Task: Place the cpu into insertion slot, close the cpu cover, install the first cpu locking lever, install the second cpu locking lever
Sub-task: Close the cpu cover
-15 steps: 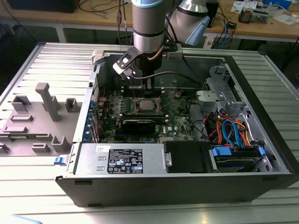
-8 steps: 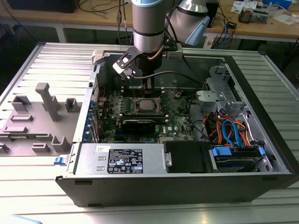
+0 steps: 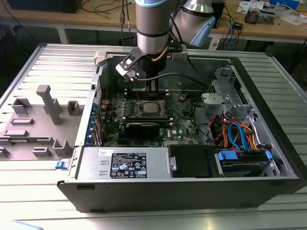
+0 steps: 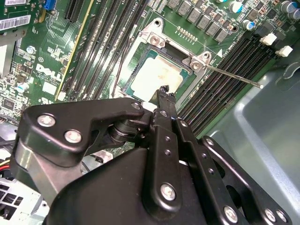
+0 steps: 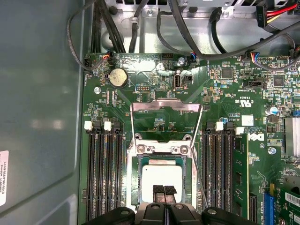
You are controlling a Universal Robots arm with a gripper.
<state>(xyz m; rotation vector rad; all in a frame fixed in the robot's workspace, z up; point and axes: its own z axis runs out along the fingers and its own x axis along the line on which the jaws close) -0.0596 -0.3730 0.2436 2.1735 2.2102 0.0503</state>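
Cpu (image 3: pixel 152 107) sits in the insertion slot (image 5: pixel 159 150), mid-frame in the exterior view; cpu cover (image 5: pixel 166 106) open, locking lever (image 4: pixel 233 77) free; my gripper (image 5: pixel 164 191) is clenched, empty.

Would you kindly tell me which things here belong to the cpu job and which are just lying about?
Job: cpu, slot, open cover, lever, hand.
Lying about: coin battery, memory slots, cables, grey fixture.

silver-grey cpu (image 5: pixel 161 176), green circuit board (image 5: pixel 225 108), black gripper (image 5: pixel 165 190), silver cpu cover (image 5: pixel 166 106)
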